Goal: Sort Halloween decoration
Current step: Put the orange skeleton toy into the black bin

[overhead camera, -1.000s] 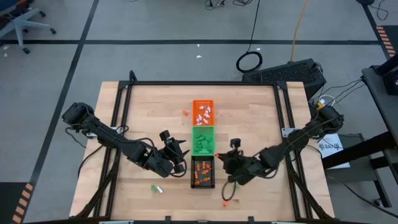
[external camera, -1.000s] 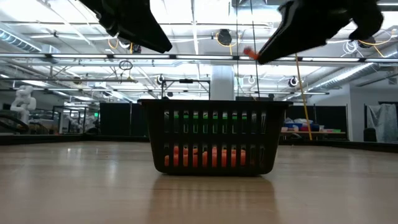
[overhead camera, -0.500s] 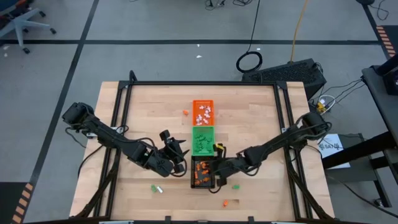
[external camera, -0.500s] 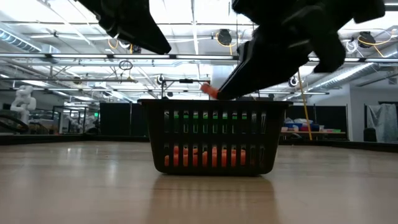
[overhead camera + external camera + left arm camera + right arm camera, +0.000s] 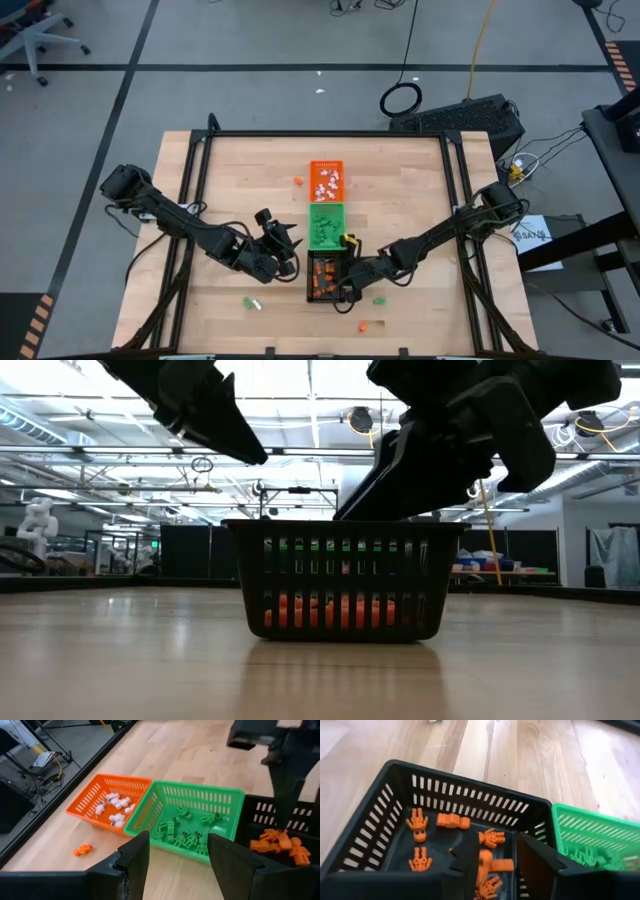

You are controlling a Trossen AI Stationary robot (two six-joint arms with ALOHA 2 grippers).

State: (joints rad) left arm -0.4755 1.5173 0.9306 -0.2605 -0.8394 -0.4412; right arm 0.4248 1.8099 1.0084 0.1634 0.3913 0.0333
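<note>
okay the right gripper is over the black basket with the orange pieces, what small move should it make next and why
Probably lift the right gripper straight up and out of the black basket. Its fingers stand apart with nothing between them, and orange figures lie on the basket floor below, so its piece looks delivered. Loose pieces, such as a green one, wait on the table.

A black slatted tray [image 5: 395, 795] is filled with orange trinkets [image 5: 419, 829]. A green tray [image 5: 200, 805] holds green trinkets [image 5: 182, 837]. White trinkets [image 5: 114, 810] are seen in an orange tray [image 5: 92, 795]. The table [image 5: 230, 170] is pale wood.
</note>
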